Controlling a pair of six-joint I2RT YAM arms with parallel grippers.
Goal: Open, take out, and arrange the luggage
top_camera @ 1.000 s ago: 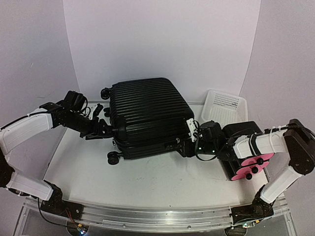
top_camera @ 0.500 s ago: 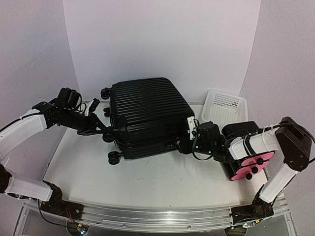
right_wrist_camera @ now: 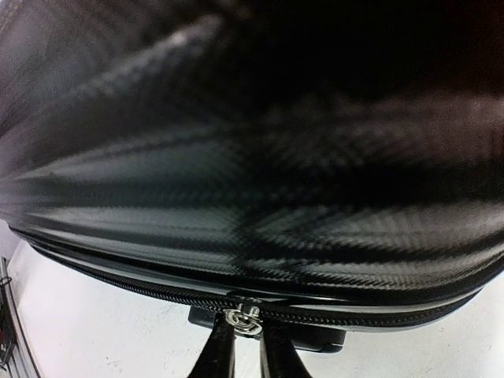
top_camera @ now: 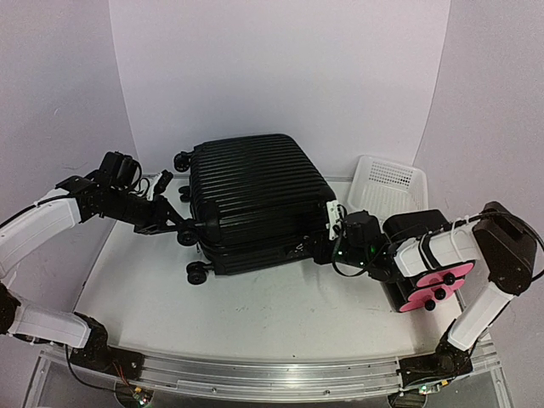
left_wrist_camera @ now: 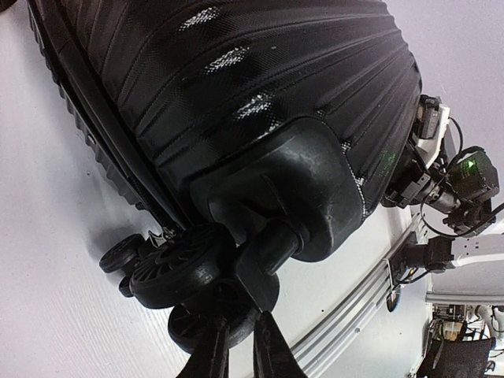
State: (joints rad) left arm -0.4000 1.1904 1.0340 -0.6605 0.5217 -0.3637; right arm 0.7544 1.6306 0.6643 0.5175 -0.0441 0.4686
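Luggage (top_camera: 255, 191) flat on table (top_camera: 255, 314) (zipped)

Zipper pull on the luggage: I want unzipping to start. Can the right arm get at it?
Likely yes. In the right wrist view the zipper pull on the luggage sits right at the tips of the right gripper, nothing between; whether it is pinched is unclear.

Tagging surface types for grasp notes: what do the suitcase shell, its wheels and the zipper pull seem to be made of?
The luggage shell looks like hard plastic: glossy ribs with a fine woven-look texture catching highlights. Its wheels look like dull black plastic or rubber; which one is unclear. The zipper pull is likely metal, given its small silvery glint.
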